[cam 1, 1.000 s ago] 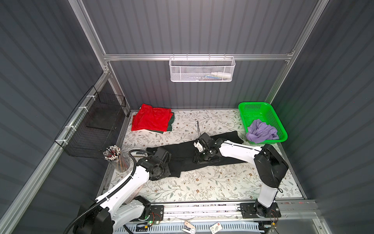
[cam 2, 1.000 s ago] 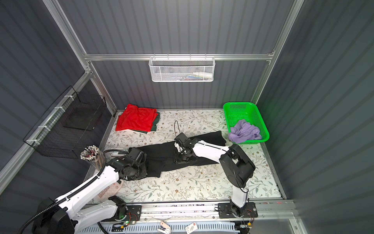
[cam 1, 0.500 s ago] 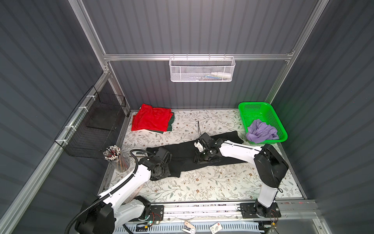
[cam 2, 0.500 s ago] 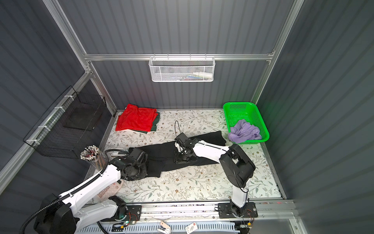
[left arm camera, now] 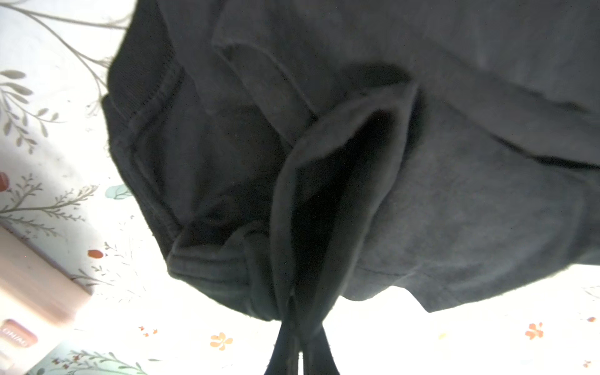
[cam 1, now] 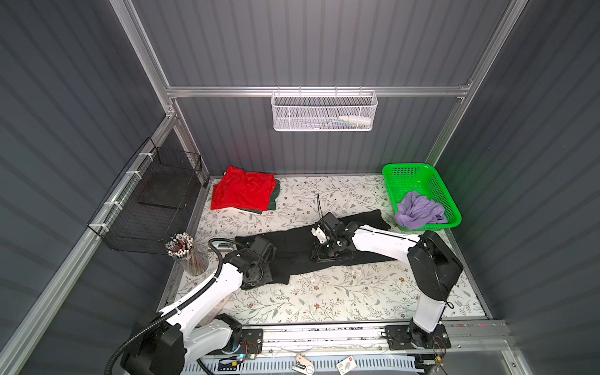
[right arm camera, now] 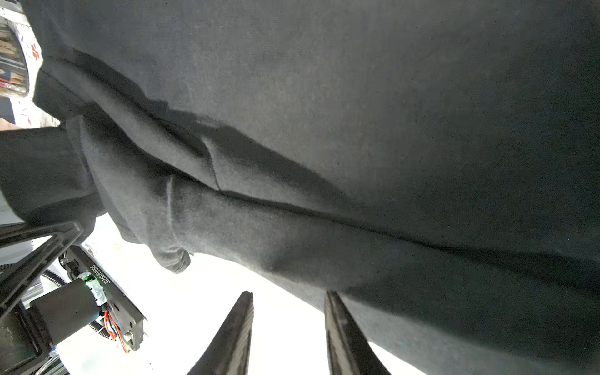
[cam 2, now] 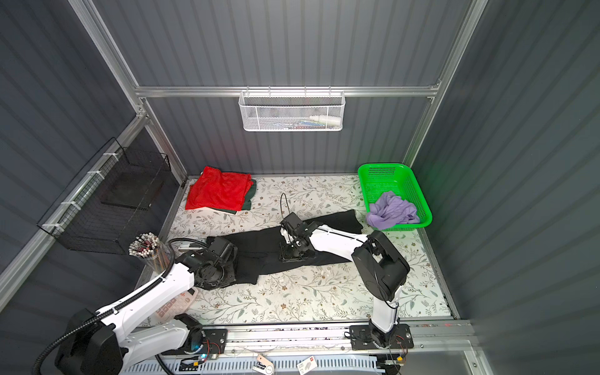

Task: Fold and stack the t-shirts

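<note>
We see a bright green plastic basket (cam 1: 422, 185) at the flower-printed table cover's (cam 1: 324, 292) far right corner, a white mesh basket (cam 1: 324, 112) on the back rail, a black wire basket (cam 1: 156, 201) on the left wall, and a jar of pencils (cam 1: 185, 251) just below it.

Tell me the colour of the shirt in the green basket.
Lavender; the shirt shows best in a top view.

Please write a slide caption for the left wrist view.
Left gripper pinching a fold of the black t-shirt on the floral table.
</note>
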{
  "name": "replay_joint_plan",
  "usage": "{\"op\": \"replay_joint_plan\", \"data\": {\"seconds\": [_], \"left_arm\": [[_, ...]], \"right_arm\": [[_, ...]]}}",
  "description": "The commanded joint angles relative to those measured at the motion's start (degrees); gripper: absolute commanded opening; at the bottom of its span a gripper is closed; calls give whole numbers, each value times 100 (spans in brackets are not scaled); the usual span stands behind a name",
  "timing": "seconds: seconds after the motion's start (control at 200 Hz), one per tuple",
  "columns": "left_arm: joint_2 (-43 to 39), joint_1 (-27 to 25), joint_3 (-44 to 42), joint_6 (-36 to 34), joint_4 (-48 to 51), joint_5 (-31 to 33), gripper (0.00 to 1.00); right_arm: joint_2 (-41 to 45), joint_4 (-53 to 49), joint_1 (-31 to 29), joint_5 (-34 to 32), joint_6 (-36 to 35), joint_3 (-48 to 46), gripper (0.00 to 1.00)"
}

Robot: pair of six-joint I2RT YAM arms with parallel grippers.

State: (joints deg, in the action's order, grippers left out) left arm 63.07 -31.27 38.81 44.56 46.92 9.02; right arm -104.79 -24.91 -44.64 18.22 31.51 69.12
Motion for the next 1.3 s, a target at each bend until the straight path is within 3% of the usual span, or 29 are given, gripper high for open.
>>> {"op": "replay_joint_plan", "data": {"seconds": [0.0, 0.48, 0.866, 1.086, 1.131, 1.236, 1.296], "left_arm": [[-146, 37, 262, 289, 34, 179, 0], [964, 113, 1732, -38, -499, 1034, 0], [2175, 383, 2662, -260, -1316, 916, 0], [2680, 428, 2644, -337, -1237, 1129, 0], [2678, 437, 2592, -351, -1271, 1192, 10], [2643, 481, 2557, -373, -1358, 1275, 19], [2602, 491, 2626, -397, -1332, 1331, 52]], "right_arm": [[-119, -16, 43, 1, 18, -77, 39], [27, 30, 363, -198, -237, -158, 38], [243, 100, 845, 14, -345, -353, 38], [451, 109, 982, 6, -356, -497, 39], [488, 79, 978, -17, -397, -505, 40], [679, 106, 904, -179, -557, -569, 40], [804, 75, 852, -336, -690, -599, 42]]}}
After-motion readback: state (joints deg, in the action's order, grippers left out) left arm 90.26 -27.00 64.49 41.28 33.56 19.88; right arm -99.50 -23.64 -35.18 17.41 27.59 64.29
